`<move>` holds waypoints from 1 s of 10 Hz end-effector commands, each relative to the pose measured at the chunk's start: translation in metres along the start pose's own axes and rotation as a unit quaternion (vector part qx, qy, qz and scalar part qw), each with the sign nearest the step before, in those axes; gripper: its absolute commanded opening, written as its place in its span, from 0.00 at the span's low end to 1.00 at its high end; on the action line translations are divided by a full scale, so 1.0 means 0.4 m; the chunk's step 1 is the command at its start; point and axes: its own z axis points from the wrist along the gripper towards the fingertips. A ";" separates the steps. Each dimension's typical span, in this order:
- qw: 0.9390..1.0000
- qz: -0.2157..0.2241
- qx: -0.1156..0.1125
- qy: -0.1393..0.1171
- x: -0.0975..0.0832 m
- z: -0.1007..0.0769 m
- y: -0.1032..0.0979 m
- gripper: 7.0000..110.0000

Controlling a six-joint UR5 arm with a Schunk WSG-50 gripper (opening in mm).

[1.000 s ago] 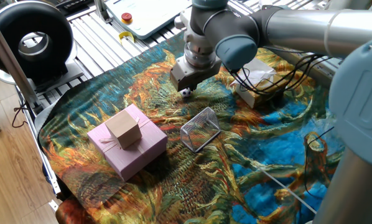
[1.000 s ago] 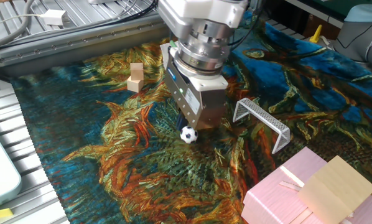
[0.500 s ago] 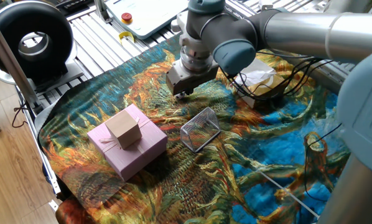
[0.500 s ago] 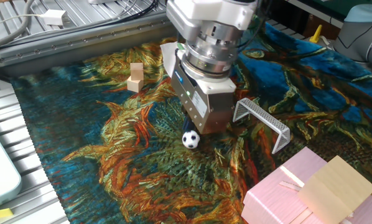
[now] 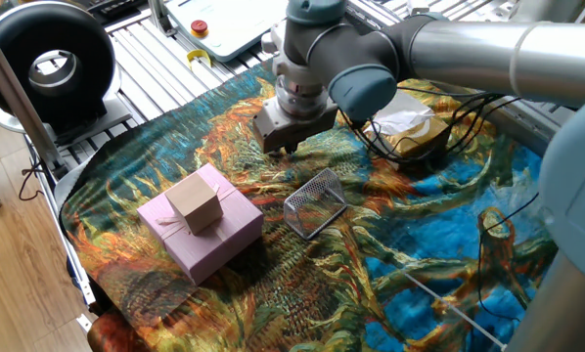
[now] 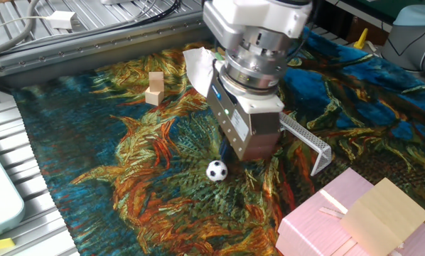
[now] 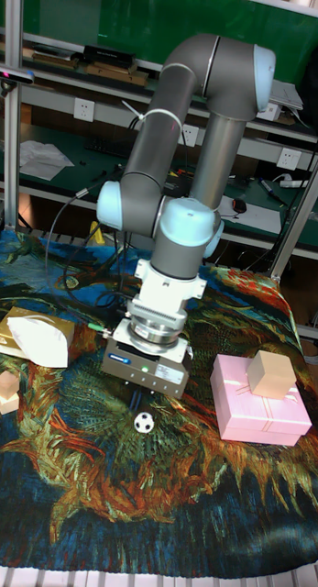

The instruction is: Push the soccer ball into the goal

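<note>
Lining up the push: gripper (image 6: pixel 251 146) hangs low, its jaw state hidden. Soccer ball (image 6: pixel 216 171) lies just in front of it, apart; goal (image 6: pixel 306 136) sits behind it. Next move, by my reckoning: get round the ball, then sweep it goalward.

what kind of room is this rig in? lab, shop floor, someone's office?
Most likely a robotics lab. The table is built from aluminium slats under a printed cloth, a teach pendant lies at its edge, and the tall fixed view shows a metal-framed shelf with wall sockets and loose cables behind the arm.
</note>
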 end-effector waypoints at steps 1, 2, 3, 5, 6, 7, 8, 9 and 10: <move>1.000 0.012 -0.002 -0.001 -0.003 -0.005 0.026 0.00; 1.000 0.005 0.003 -0.004 -0.018 0.001 0.012 0.00; 1.000 -0.001 0.006 -0.005 -0.031 -0.003 0.000 0.00; 1.000 -0.008 0.015 -0.002 -0.049 -0.061 -0.021 0.00; 1.000 -0.008 0.017 0.000 -0.063 -0.100 -0.026 0.00; 1.000 -0.006 0.016 -0.001 -0.083 -0.134 -0.020 0.00; 1.000 -0.004 0.014 0.001 -0.103 -0.159 -0.010 0.00; 1.000 -0.004 0.008 0.003 -0.132 -0.176 -0.004 0.00; 1.000 -0.007 0.002 -0.002 -0.161 -0.177 0.001 0.00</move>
